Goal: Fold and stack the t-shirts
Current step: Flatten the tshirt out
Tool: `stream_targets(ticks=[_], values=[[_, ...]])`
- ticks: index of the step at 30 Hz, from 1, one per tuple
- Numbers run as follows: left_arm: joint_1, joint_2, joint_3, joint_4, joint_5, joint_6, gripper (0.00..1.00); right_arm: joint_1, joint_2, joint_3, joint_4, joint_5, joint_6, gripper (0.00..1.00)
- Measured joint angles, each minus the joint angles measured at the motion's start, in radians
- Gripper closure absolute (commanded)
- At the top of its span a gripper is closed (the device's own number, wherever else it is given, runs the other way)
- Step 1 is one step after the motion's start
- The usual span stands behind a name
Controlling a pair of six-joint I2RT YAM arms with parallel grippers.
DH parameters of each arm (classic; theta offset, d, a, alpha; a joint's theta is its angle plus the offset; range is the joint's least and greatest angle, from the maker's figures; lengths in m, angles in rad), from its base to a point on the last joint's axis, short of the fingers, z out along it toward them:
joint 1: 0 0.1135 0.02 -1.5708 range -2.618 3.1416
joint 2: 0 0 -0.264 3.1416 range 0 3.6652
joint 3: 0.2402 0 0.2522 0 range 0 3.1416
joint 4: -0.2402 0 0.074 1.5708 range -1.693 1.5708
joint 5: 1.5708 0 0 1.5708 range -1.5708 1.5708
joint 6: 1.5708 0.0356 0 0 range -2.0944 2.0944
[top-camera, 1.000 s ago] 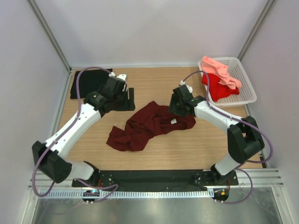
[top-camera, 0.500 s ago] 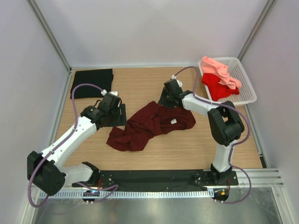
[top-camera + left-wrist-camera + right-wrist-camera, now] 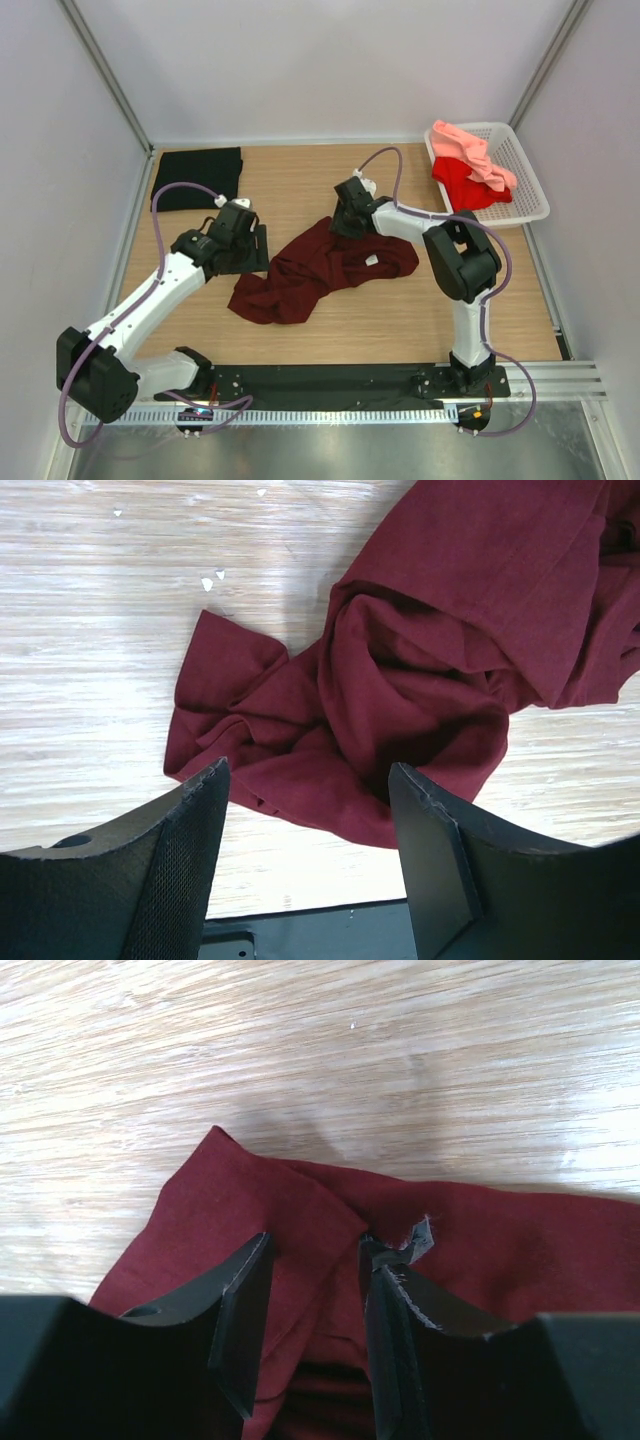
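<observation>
Only the black t-shirt (image 3: 196, 178) lies folded, far left on the desk (image 3: 300, 180). The maroon t-shirt (image 3: 320, 265) is crumpled mid-desk. The red t-shirt (image 3: 470, 185) and pink t-shirt (image 3: 475, 150) wait in the far-right basket (image 3: 522, 160). The left gripper (image 3: 308, 780) hangs wide and empty. The right gripper (image 3: 315, 1245) straddles the maroon t-shirt's far edge, but I cannot tell whether it is gripping.

Setting: robot lab test cell. Evidence: plain white panel walls (image 3: 330, 60), aluminium frame posts (image 3: 107, 72) at 10 and 2 o'clock, wooden table (image 3: 400, 320). At 6 o'clock, left arm (image 3: 150, 295) and right arm (image 3: 470, 265) bolted to black base plate (image 3: 330, 380), slotted cable duct (image 3: 320, 414).
</observation>
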Motion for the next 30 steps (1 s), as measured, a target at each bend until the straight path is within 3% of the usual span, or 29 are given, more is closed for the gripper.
stream_targets(ticks=[7, 10, 19, 30], values=[[0.000, 0.000, -0.001, 0.002, 0.011, -0.001, 0.37, 0.004, 0.013, 0.016, -0.009, 0.051, -0.010, 0.79], [0.000, -0.010, -0.002, 0.005, 0.030, -0.003, 0.37, 0.004, 0.026, 0.041, -0.020, 0.072, -0.025, 0.97], [0.011, -0.069, -0.005, 0.025, 0.050, -0.010, 0.37, 0.002, -0.008, 0.082, -0.104, 0.146, -0.079, 0.99], [0.059, -0.050, -0.005, 0.049, 0.114, -0.013, 0.36, -0.051, -0.491, 0.010, -0.364, 0.325, -0.138, 0.99]])
